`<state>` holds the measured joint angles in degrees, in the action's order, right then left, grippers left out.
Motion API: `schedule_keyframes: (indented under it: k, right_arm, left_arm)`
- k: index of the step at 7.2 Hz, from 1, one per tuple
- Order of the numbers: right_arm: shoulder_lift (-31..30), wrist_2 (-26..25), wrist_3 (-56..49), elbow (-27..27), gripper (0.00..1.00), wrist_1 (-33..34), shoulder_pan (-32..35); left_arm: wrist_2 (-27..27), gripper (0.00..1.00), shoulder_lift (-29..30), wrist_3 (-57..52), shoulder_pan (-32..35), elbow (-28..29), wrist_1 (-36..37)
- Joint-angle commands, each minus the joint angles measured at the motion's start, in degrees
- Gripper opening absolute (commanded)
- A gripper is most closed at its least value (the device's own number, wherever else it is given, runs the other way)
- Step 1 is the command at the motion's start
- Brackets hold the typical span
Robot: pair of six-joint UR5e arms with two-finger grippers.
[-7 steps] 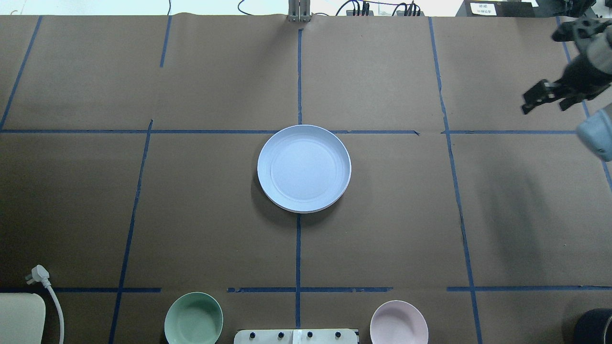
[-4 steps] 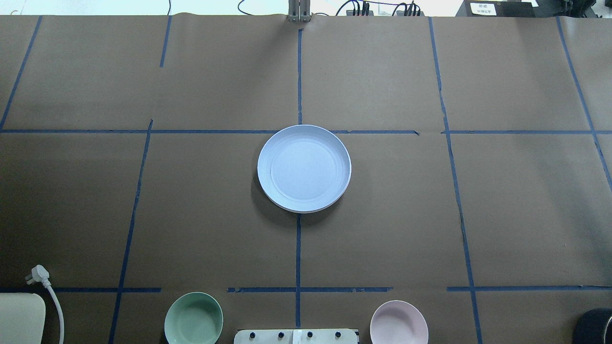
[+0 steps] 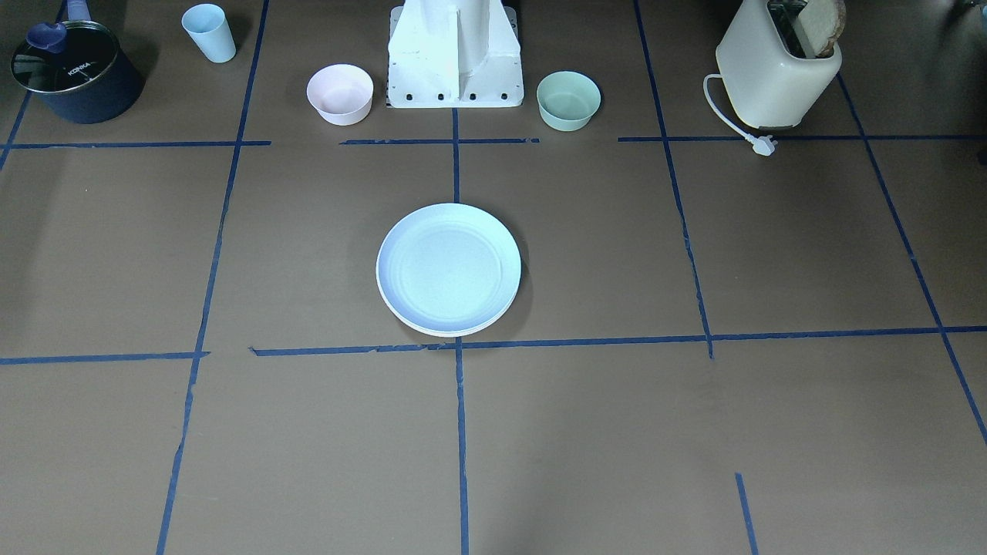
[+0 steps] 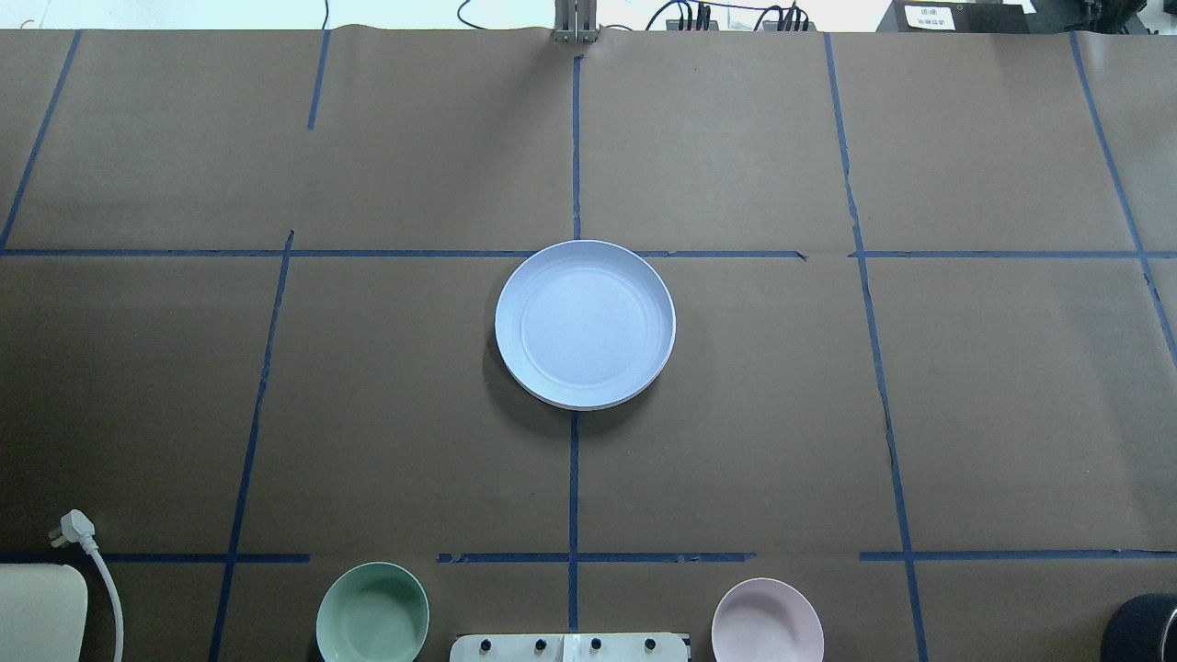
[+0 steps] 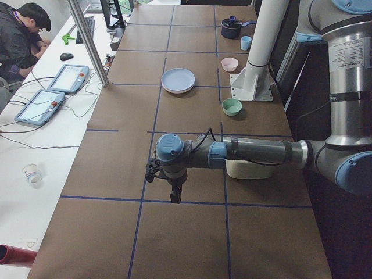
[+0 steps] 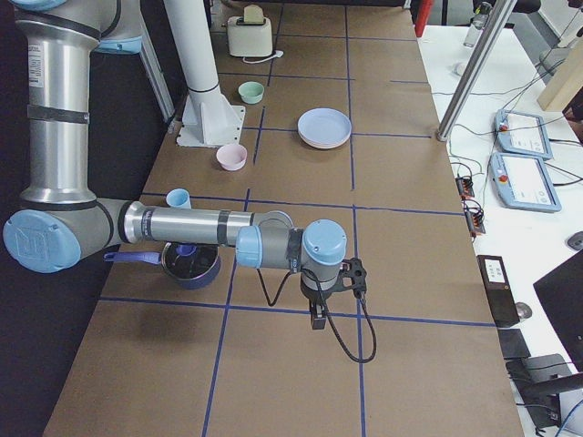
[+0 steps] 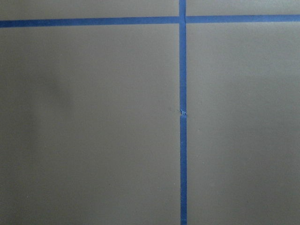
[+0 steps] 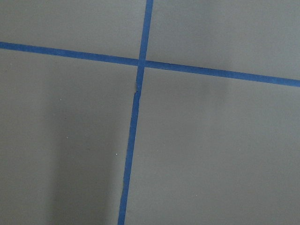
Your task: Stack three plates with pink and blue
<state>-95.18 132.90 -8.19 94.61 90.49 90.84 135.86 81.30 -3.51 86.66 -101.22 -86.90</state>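
Observation:
The light blue plate (image 4: 585,324) lies on top of a stack at the middle of the table; it also shows in the front view (image 3: 448,268). A cream-white rim (image 3: 447,331) shows under it. The pink plate is hidden in the stack or not to be made out. My left gripper (image 5: 173,197) hangs over bare table far from the stack, seen only in the exterior left view; it is open. My right gripper (image 6: 317,320) hangs over the opposite end, seen only in the exterior right view; it is open. Both wrist views show only brown paper and blue tape.
A small pink bowl (image 3: 340,94) and a mint-green bowl (image 3: 568,100) flank the robot base (image 3: 455,54). A light blue cup (image 3: 209,32), a dark pot (image 3: 73,71) and a toaster (image 3: 779,69) stand along the robot's side. An operator (image 5: 23,29) sits beyond the table.
The right gripper, seen at the overhead view's right edge one second ago, has left that view. The plate stack has not moved.

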Motion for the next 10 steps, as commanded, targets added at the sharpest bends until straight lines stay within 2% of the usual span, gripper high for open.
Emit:
schedule_keyframes:
  k: [1, 10]
  right_arm:
    - [-0.10, 0.08, 0.10, -0.13, 1.00, 0.04, -0.04]
    - [-0.10, 0.34, 0.54, -0.13, 1.00, -0.05, -0.92]
  left_arm:
    - [0.02, 1.00, 0.00, 0.00, -0.18, -0.11, -0.02]
    - [-0.07, 1.00, 0.08, 0.00, -0.27, -0.11, -0.02]
